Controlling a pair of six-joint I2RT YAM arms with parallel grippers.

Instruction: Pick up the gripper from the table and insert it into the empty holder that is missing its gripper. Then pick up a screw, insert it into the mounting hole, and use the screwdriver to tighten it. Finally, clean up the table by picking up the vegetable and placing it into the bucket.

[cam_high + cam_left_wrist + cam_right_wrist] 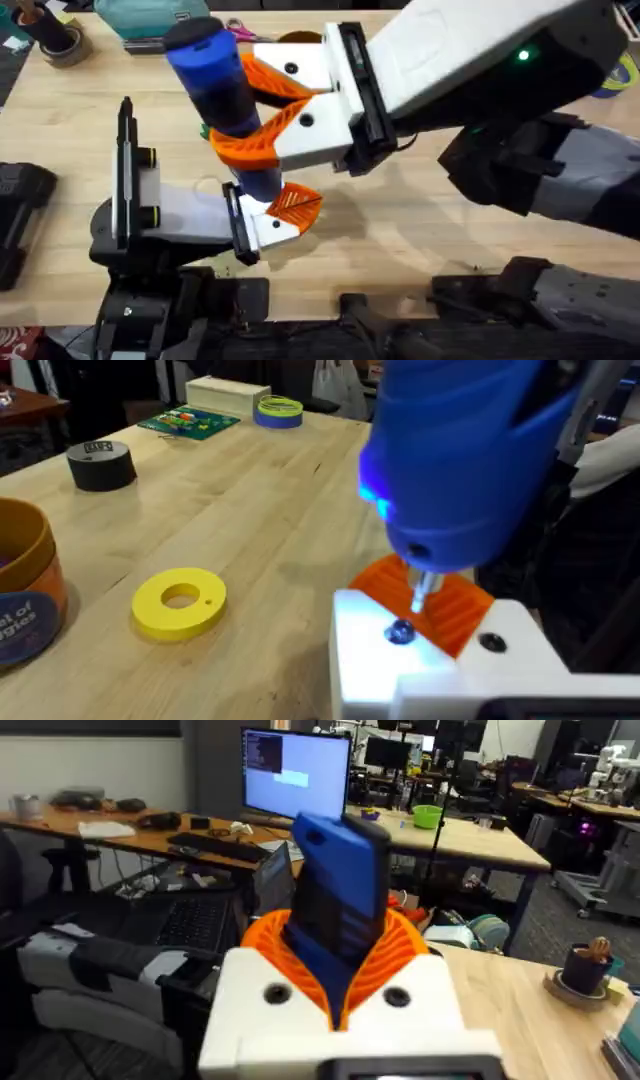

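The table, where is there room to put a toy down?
Bare wood lies on the table between the black tape roll and the yellow disc. It is crowded around the blue screwdriver and the white holder.

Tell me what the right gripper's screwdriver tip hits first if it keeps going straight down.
Probably the screw in the white holder, directly under the screwdriver tip, beside the orange wedge. Whether they already touch is unclear.
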